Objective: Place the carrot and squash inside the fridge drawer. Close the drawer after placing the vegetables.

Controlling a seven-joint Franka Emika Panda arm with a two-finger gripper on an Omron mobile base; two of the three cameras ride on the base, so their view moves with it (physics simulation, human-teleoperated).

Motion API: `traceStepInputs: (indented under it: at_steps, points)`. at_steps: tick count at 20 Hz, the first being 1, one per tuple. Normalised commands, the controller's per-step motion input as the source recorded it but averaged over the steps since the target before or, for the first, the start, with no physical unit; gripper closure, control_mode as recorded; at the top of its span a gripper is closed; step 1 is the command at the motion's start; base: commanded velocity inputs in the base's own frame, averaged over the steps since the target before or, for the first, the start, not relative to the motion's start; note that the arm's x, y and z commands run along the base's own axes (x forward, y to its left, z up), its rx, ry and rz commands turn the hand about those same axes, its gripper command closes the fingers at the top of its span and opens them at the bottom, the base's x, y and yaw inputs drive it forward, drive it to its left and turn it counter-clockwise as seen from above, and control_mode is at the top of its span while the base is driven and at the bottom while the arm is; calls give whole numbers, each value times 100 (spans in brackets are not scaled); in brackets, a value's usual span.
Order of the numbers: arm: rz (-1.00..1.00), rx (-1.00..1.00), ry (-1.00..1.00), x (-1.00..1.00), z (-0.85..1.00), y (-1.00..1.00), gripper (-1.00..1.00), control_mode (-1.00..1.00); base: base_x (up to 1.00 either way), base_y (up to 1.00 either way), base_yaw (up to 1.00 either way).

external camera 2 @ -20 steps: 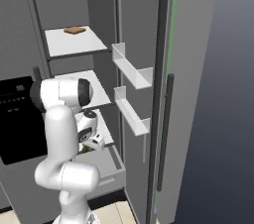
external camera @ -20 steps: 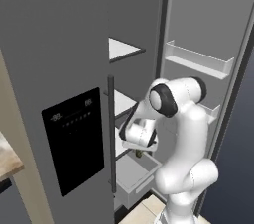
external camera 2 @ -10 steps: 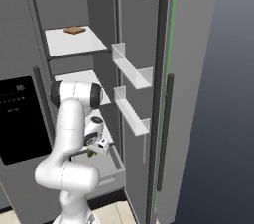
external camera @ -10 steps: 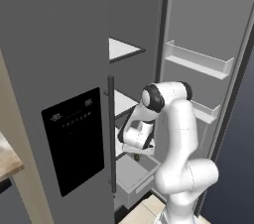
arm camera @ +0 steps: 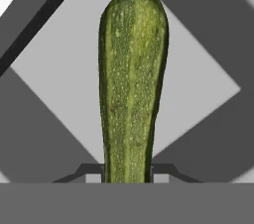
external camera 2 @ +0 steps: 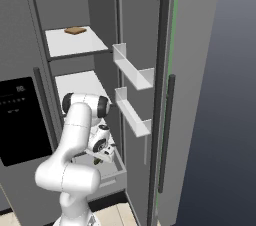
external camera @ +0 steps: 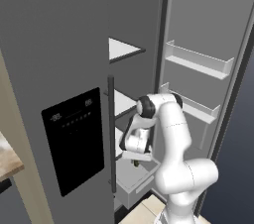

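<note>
Dark green squash (arm camera: 131, 84) is clamped between the closed gripper (arm camera: 127, 176) fingers, held above the pulled-out fridge drawer (external camera 2: 116, 176).

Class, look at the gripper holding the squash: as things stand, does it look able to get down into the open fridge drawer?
Probably yes. The gripper, shut on the squash, hangs just above the fridge drawer, which stands pulled out with its top open. Nothing visible lies between them.

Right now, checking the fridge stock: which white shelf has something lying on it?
The upper shelf: a small brown item lies on it; the shelf below looks bare.
</note>
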Motion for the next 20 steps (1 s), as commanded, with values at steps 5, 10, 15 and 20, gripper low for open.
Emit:
traceStepInputs:
  at_steps: [5, 10, 15, 20]
  points:
    - [0, -3, 6, 24, -64, 2, 100, -100, 0, 0, 0]
    - [0, -2, 5, 10, -56, 2, 100, -100, 0, 0, 0]
    - [0, -2, 4, 2, -59, 4, 100, -100, 0, 0, 0]
    - [0, -1, 3, 1, -54, 2, 100, -100, 0, 0, 0]
